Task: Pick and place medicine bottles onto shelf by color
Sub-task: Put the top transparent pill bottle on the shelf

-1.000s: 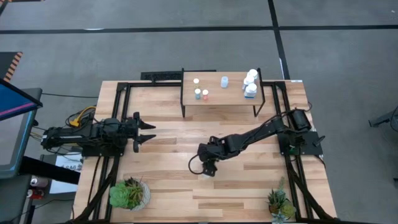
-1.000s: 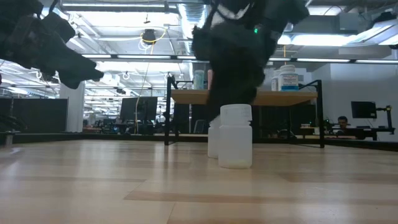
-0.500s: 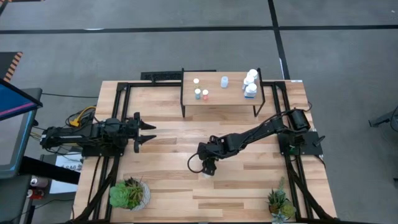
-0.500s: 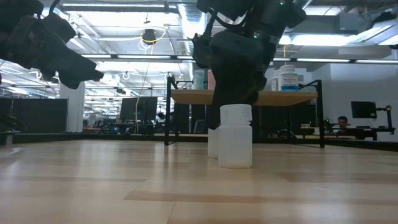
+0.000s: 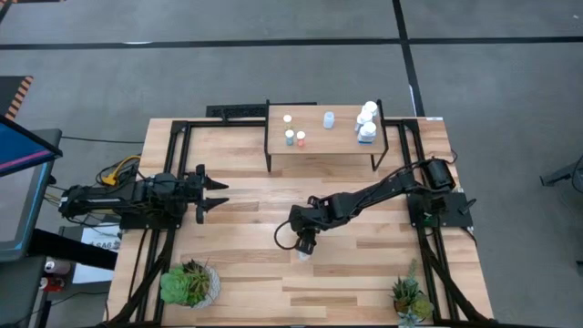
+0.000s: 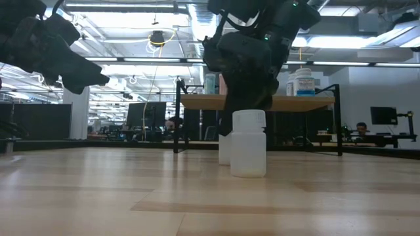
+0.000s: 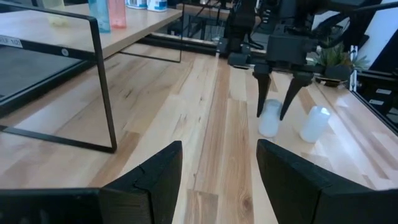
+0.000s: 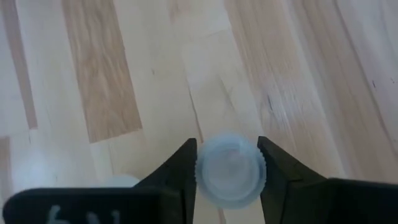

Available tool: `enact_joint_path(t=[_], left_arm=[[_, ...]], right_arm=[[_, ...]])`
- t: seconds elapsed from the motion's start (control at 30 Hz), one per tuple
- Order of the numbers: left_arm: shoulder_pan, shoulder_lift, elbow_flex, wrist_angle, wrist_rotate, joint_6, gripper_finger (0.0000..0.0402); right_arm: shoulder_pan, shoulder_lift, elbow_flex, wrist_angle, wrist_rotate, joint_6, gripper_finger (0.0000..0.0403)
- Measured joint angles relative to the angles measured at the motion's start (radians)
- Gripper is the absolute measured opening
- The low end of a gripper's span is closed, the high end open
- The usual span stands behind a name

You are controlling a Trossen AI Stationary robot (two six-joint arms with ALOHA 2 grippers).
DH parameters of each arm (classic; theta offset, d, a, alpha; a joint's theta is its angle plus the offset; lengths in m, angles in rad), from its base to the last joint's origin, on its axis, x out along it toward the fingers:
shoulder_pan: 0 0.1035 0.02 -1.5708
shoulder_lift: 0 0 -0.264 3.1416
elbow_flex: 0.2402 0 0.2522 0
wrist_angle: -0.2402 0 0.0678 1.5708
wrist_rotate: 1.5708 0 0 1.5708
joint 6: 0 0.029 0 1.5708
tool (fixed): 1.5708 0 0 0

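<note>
Right gripper (image 8: 227, 163) has closed in, now pinching small white-capped bottle (image 8: 229, 169) | in front of low light-wood shelf (image 5: 323, 142) | left gripper (image 5: 217, 193) spread, waiting

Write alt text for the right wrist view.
Looking straight down, the right claw has its two dark fingers against either side of a white bottle cap on the pale wood table. The edge of a second bottle shows beside it.
</note>
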Motion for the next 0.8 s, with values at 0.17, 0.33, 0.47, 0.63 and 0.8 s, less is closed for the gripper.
enact_joint_path(t=[0.17, 0.33, 0.47, 0.63, 0.8], left_arm=[[0.0, 0.0, 0.0, 0.0, 0.0, 0.0, 0.0195], [0.0, 0.0, 0.0, 0.0, 0.0, 0.0, 0.0195], [0.0, 0.002, 0.0, 0.0, -0.001, 0.0, 0.0195], [0.0, 0.007, 0.0, 0.0, 0.002, 0.0, 0.0195], [0.0, 0.009, 0.0, 0.0, 0.002, 0.0, 0.0195]], right_arm=[[-0.017, -0.022, 0.052, -0.079, -0.002, 0.029, 0.0124], [-0.06, -0.077, 0.166, -0.239, 0.004, 0.031, 0.0127], [-0.116, -0.147, 0.26, -0.389, 0.052, 0.029, 0.0125], [-0.199, -0.244, 0.351, -0.534, 0.144, 0.027, 0.0125], [-0.309, -0.326, 0.374, -0.558, 0.185, 0.005, 0.0125]])
